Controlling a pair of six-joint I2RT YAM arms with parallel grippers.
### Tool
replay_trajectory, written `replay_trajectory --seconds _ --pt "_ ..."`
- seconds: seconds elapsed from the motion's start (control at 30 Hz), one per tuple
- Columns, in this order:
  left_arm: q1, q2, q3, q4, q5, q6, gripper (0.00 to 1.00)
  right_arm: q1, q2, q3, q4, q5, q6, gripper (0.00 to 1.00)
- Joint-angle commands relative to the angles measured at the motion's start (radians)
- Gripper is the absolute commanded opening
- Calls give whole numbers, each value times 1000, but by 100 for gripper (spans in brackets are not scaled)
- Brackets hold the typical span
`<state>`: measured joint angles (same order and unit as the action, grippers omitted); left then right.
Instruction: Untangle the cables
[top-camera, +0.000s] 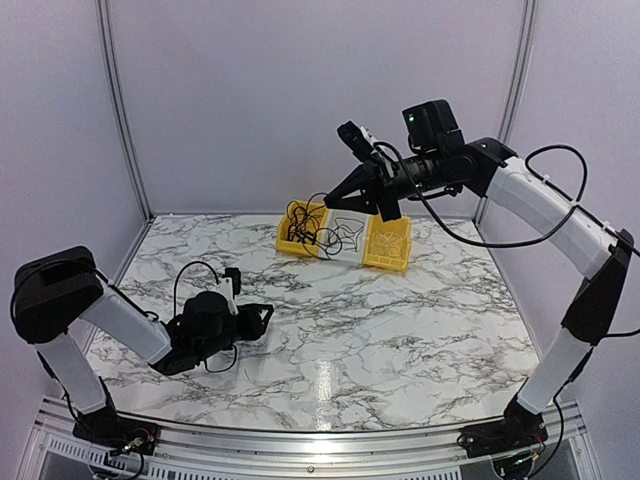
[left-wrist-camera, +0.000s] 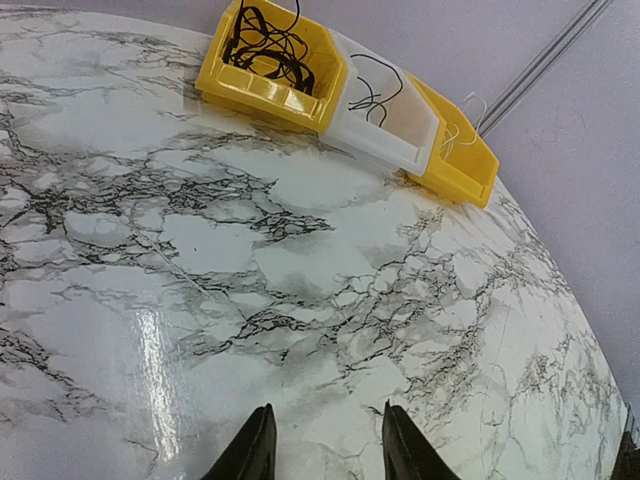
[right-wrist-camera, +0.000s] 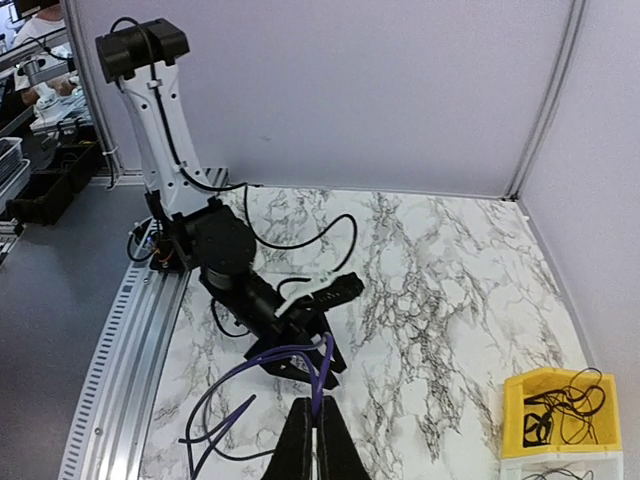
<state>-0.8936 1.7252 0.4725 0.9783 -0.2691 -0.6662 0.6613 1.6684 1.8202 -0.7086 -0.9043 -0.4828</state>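
In the right wrist view my right gripper (right-wrist-camera: 314, 400) is shut on a thin purple cable (right-wrist-camera: 256, 360), whose loops hang out to the left below the jaws. From above, that gripper (top-camera: 387, 208) hovers over the bins at the back. A tangle of black cables (left-wrist-camera: 270, 45) fills the left yellow bin (left-wrist-camera: 262, 92). One black strand (left-wrist-camera: 372, 90) lies in the white bin (left-wrist-camera: 385, 150), and a whitish wire (left-wrist-camera: 465, 115) in the right yellow bin (left-wrist-camera: 455, 172). My left gripper (left-wrist-camera: 325, 420) is open and empty, low over bare marble at the near left (top-camera: 262, 318).
The three bins (top-camera: 345, 250) stand in a row at the back centre of the marble table (top-camera: 400, 330). Grey walls close the back and sides. A metal rail (top-camera: 300, 445) runs along the near edge by the arm bases.
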Motion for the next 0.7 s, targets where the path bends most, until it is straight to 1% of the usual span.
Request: replay_trajectory --seconds 0.0,0.1,0.17,0.23,0.33,0.5,0.67 --pt "14 -85 -49 8 -28 31 40 -65 28 55 29 77 13 0" --pt "21 -125 -80 8 -57 48 43 -102 56 65 63 137 31 0" --pt "27 -151 -94 8 -81 61 45 -118 76 68 99 208 45 0" --pt "35 -174 -102 2 -106 80 46 -133 103 71 133 271 56 0" --pt "45 -196 -105 -6 -108 114 46 -153 154 80 188 362 72 0" --pt "50 -231 -100 -30 -108 160 47 -186 269 107 285 509 87 0" --pt "51 -270 -91 -90 -138 193 47 -206 405 174 347 656 78 0"
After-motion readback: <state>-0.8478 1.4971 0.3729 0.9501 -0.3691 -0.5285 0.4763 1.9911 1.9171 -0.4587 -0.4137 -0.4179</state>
